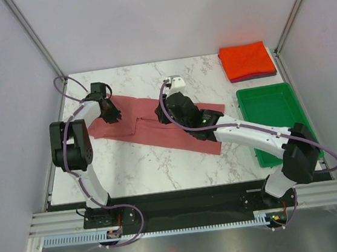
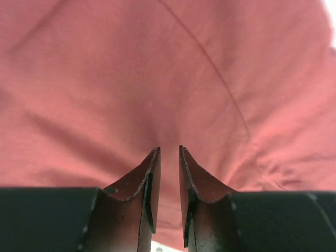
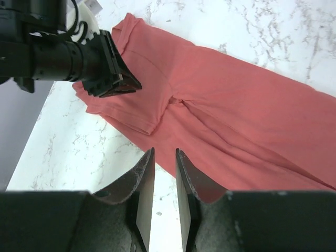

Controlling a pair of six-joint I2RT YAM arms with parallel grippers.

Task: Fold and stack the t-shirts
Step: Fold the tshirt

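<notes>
A dusty rose-red t-shirt lies spread flat in a long band across the middle of the table. My left gripper hovers over its left end, with the jaws a narrow gap apart and nothing pinched; the rose t-shirt fills that view. My right gripper is over the shirt's middle. It is slightly open and empty, with bare table between the fingers. A bright orange-red t-shirt lies folded at the back right on a dark maroon one.
A green plastic tray stands at the right edge of the marble table. In the right wrist view the left arm's gripper sits over the shirt's sleeve end. Frame posts rise at the back corners.
</notes>
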